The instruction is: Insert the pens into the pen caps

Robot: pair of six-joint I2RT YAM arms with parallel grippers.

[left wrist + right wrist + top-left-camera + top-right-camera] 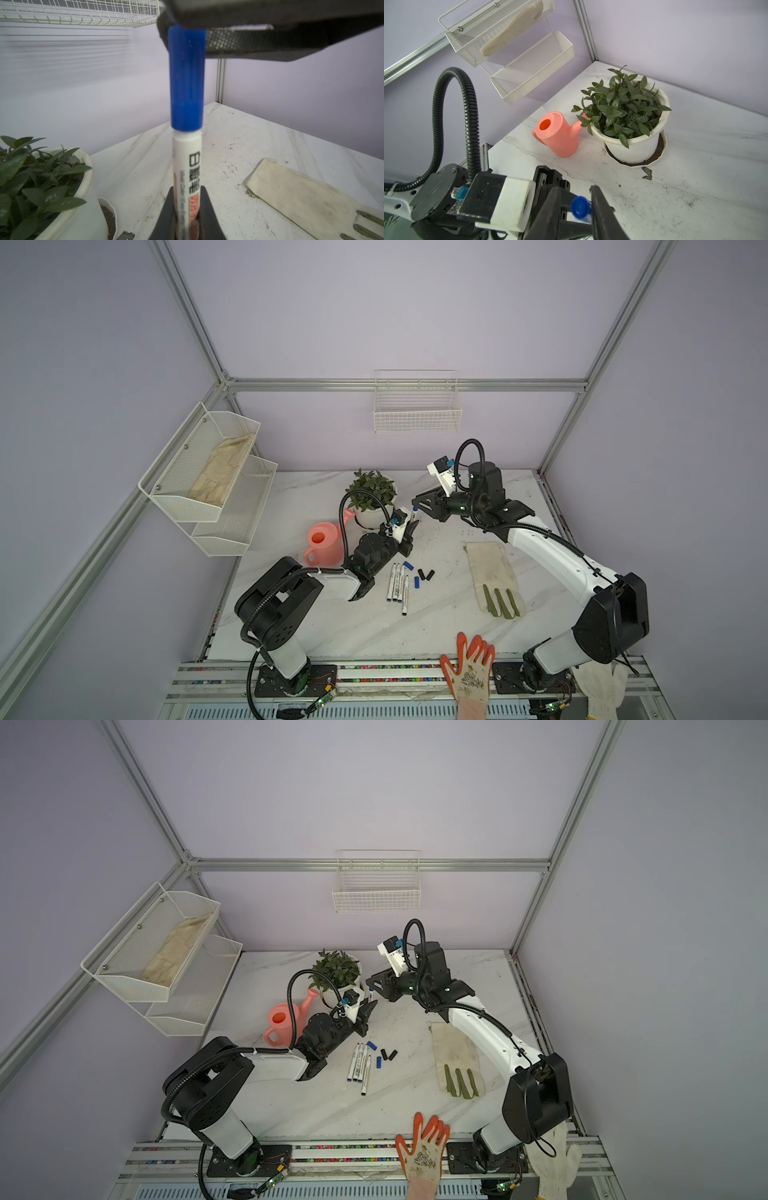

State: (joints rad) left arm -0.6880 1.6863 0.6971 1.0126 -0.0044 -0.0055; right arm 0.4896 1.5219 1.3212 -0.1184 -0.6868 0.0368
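My left gripper (411, 526) (188, 193) is shut on the barrel of a white pen (187, 164), which it holds upright above the table in front of the plant. A blue pen cap (186, 79) (414, 512) sits on the pen's upper end. My right gripper (417, 504) (575, 188) reaches in from the right with its jaws open around that cap (580, 207). The cap touches one finger (600, 207) and stands apart from the other. Several more pens (397, 583) lie side by side on the table. Two blue caps (408, 565) and two black caps (426, 574) lie loose beside them.
A potted plant (372, 497) and a pink watering can (324, 543) stand just behind the left arm. A beige glove (494, 576) lies to the right, an orange one (471, 668) on the front rail. A wire basket (417, 406) and mesh shelves (208, 477) hang on the walls.
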